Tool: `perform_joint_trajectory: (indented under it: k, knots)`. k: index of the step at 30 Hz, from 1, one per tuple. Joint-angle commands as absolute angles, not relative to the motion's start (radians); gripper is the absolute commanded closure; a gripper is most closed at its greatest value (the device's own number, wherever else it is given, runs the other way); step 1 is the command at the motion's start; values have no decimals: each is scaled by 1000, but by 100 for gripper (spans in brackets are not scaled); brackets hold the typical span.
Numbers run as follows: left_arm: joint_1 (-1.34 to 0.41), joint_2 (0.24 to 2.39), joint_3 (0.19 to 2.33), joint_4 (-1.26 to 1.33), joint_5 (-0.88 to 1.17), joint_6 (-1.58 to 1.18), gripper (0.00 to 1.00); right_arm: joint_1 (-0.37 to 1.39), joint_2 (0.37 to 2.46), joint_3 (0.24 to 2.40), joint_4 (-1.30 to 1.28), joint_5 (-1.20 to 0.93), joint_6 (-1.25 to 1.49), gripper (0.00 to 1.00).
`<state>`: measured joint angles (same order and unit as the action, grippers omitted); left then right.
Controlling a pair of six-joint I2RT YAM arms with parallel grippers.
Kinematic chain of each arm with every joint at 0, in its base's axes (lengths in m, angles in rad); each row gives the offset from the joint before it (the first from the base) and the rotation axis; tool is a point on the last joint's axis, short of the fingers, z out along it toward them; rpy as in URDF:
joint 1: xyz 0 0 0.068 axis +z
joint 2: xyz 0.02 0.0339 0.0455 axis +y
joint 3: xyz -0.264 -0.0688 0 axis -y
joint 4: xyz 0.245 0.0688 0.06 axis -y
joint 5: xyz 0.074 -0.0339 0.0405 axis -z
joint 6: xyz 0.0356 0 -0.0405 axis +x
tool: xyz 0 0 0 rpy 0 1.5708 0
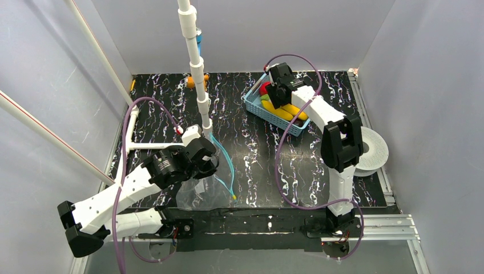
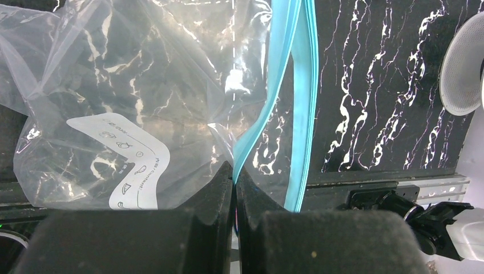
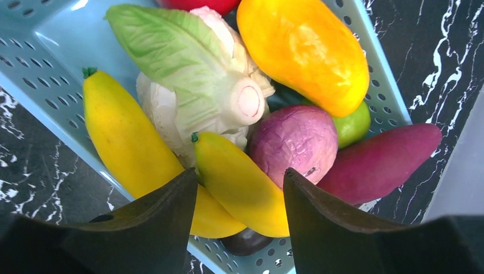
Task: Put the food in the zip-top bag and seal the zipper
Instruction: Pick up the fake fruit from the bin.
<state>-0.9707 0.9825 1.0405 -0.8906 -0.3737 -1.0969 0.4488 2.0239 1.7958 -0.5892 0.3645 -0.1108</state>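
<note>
One basket (image 3: 34, 51) holds two bananas (image 3: 125, 142), one mango (image 3: 302, 51), one cabbage (image 3: 188, 74) and one purple fruit (image 3: 294, 142) beneath the spread-fingered right gripper (image 3: 240, 177); the left gripper (image 2: 234, 171) is clenched on the zipper (image 2: 285, 85) of one zip-top bag (image 2: 142, 68).

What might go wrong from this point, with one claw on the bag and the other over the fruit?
1. The left gripper pinches only the thin zipper; the slick bag might slip free and sag shut.
2. The right gripper is open over a banana packed against a purple fruit; closing may snag both, or the glossy banana may squirt out.
</note>
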Motion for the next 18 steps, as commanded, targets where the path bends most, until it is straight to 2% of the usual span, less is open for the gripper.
perform_joint_trajectory:
  k: [1, 4, 10, 15, 18]
  knots:
    - [-959, 966, 1053, -900, -396, -1094, 100, 443, 2054, 1841, -622, 386, -147, 38]
    - [-949, 969, 1082, -913, -416, -1067, 100, 442, 2059, 1824, -615, 387, -151, 44]
    - [-927, 975, 1097, -926, -403, -1037, 100, 443, 2031, 1821, -596, 419, -140, 78]
    - [-893, 989, 1080, -898, -348, -1018, 100, 442, 1966, 1870, -599, 421, -135, 81]
    - [-863, 1007, 1081, -875, -289, -1013, 100, 443, 1949, 1955, -629, 413, -129, 89]
